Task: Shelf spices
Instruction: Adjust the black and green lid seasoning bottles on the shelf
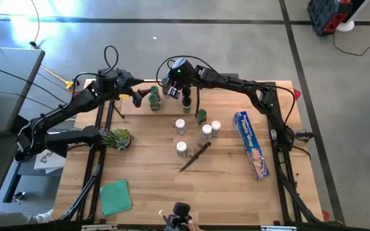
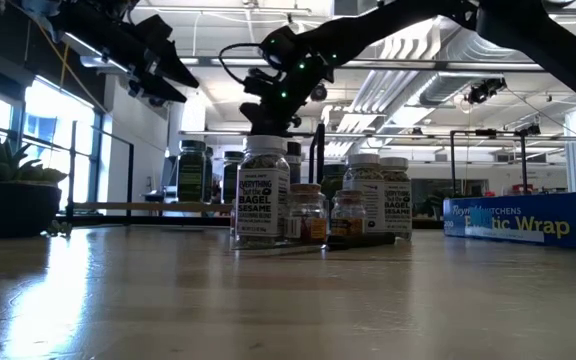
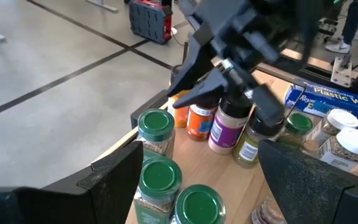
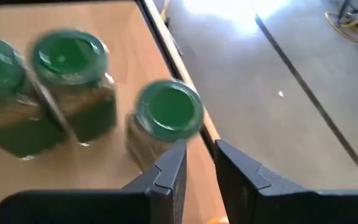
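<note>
Three green-capped spices (image 3: 156, 124) (image 3: 160, 174) (image 3: 199, 202) stand in a cluster by the table's far edge (image 1: 154, 96); in the low view they rest on the shelf (image 2: 138, 207). My left gripper (image 1: 135, 96) hovers open to the left of them, higher up and pointing toward the cluster (image 3: 210, 186). My right gripper (image 1: 167, 88) slants down from the right. Its fingers (image 4: 199, 149) stand a narrow gap apart with nothing between them, just short of one green-capped jar (image 4: 166, 115). I cannot tell whether it touches that jar. More jars (image 1: 198, 131) stand mid-table.
An orange jar (image 3: 199, 121), a purple-labelled jar (image 3: 225, 130) and a dark-capped jar (image 3: 253, 140) stand under my right arm. A knife (image 1: 194, 157) lies mid-table, with a blue wrap box (image 1: 252, 144) to its right. A plant (image 1: 117, 138) and a green pad (image 1: 115, 196) are at the left.
</note>
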You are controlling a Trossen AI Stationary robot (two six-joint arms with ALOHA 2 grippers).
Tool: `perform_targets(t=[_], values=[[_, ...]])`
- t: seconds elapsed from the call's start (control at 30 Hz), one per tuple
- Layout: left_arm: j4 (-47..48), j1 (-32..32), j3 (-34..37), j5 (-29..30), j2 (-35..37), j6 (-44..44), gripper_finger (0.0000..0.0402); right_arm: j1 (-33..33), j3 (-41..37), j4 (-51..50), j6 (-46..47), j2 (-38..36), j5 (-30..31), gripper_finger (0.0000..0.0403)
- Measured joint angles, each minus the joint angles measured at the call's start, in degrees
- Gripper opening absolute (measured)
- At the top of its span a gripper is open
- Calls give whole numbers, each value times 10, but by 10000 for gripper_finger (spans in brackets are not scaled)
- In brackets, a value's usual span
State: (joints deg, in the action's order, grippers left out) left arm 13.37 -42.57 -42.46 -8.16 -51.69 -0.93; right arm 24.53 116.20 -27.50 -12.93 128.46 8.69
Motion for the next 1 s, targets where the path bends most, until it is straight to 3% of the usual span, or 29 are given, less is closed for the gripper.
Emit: perform_targets(t=[0.5, 0.8, 1.0], values=[[-3, 0, 0, 3, 0, 1, 314, -5, -1, 54, 15, 27, -45, 76], [3, 0, 0, 3, 0, 4, 313, 4, 16, 57, 9, 23, 18, 76], [1, 0, 0, 3, 0, 6, 314, 14, 16, 72, 32, 40, -13, 76]])
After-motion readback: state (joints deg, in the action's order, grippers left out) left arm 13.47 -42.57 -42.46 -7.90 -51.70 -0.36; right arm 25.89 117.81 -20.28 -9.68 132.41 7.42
